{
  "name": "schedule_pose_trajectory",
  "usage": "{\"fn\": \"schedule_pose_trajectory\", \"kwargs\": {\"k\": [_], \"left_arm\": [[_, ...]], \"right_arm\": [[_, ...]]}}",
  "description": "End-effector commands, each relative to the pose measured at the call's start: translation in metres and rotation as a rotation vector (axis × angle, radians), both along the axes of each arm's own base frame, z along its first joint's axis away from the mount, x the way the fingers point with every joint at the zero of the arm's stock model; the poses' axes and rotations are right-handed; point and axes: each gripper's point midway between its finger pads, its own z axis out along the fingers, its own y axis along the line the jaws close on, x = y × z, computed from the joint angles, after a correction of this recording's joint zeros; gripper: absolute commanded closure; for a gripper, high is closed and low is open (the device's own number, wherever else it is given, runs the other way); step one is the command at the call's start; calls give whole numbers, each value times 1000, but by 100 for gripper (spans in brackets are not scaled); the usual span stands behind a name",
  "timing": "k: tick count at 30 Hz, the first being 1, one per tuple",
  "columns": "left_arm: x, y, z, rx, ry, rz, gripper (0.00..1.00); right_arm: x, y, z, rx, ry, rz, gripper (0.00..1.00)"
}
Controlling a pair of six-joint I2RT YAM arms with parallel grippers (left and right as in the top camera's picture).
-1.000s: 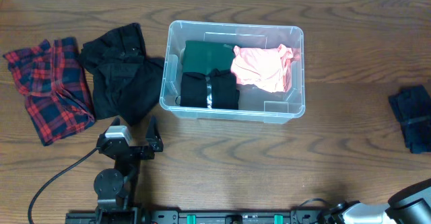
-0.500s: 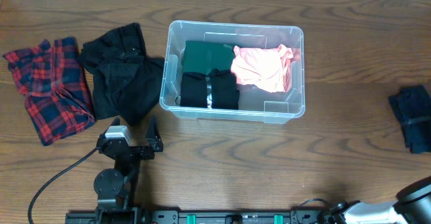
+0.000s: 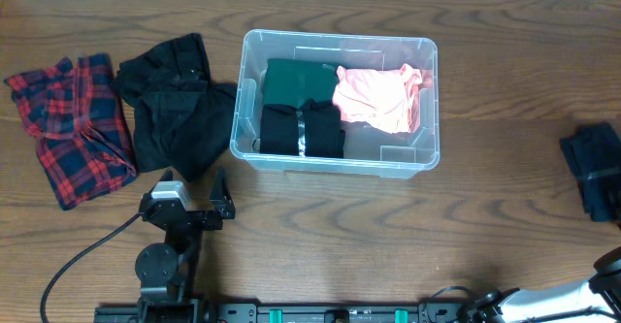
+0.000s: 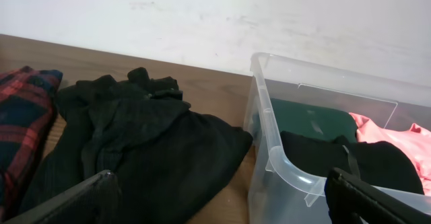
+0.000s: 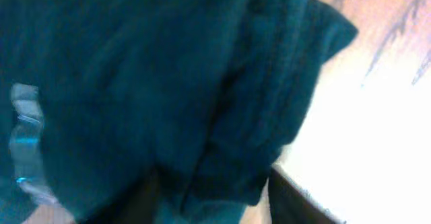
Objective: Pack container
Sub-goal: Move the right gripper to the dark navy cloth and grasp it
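The clear container (image 3: 335, 42) stands mid-table and holds a green garment (image 3: 296, 76), a black one (image 3: 301, 129) and a pink one (image 3: 378, 95). My left gripper (image 3: 194, 202) hovers open near the container's front left corner. In the left wrist view that gripper (image 4: 222, 210) is empty, with the container wall (image 4: 269, 116) to the right. A dark blue garment (image 3: 594, 168) lies at the table's right edge. In the right wrist view this garment (image 5: 135, 83) fills the frame, and my right gripper (image 5: 215, 204) is closing on a fold of it.
A black clothing pile (image 3: 175, 100) and a red plaid garment (image 3: 73, 124) lie left of the container. A cable (image 3: 82, 255) runs from the left arm's wrist. Only a sliver of the right arm (image 3: 609, 270) shows in the bottom right corner.
In the overhead view the right arm has shifted a little in the bottom right corner. The left arm and the clothes have not moved.
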Motion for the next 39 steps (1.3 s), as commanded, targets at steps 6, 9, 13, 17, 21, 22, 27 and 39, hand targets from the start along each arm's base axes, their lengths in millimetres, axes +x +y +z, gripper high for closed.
{"fn": "schedule_pose_trajectory", "kwargs": {"k": [6,9,13,17,21,22,27,39], "left_arm": [[-1,-2,-15,4,45,-12,2],[-1,-2,-15,4,46,-12,2],[-1,-2,-15,4,45,-12,2],[-1,-2,-15,4,46,-12,2],[-1,-2,-15,4,45,-12,2],[-1,-2,-15,4,46,-12,2],[-1,-2,-15,4,46,-12,2],[-1,-2,-15,4,46,-12,2]], "right_arm": [[-11,-6,-12,-11,53,-26,87],[-10,-7,-12,-18,50,-26,79],[-11,-8,-12,-22,56,-29,47],[-10,-9,-14,-22,55,-28,44],[-11,-8,-23,-6,64,-27,44],[-11,-8,-26,-1,67,-27,44],[-7,-8,-34,0,66,-18,44],[35,9,-29,-16,0,94,99]]}}
